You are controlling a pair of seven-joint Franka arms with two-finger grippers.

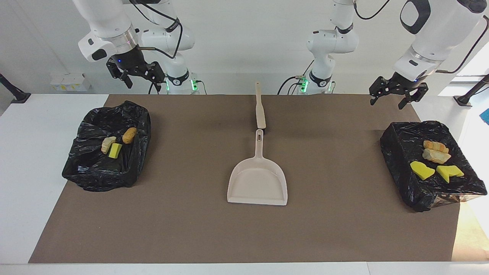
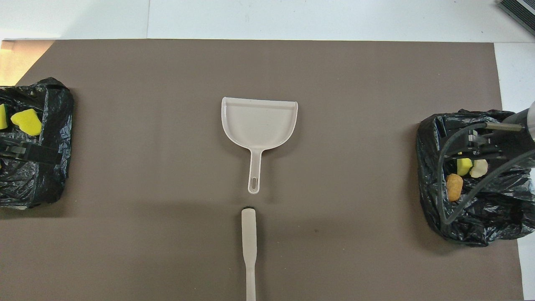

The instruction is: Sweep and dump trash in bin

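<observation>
The trash lies in two bins lined with black bags. The bin at the right arm's end holds a brown oval lump, a beige lump and a green-and-yellow sponge. In the bin at the left arm's end are two pale orange lumps and two yellow sponge chunks. My right gripper hangs open and empty, high above the table edge by its bin. My left gripper hovers open and empty near its bin.
A beige dustpan lies flat mid-table on the brown mat, its handle pointing toward the robots. A beige brush lies in line with that handle, nearer to the robots. White table borders the mat at both ends.
</observation>
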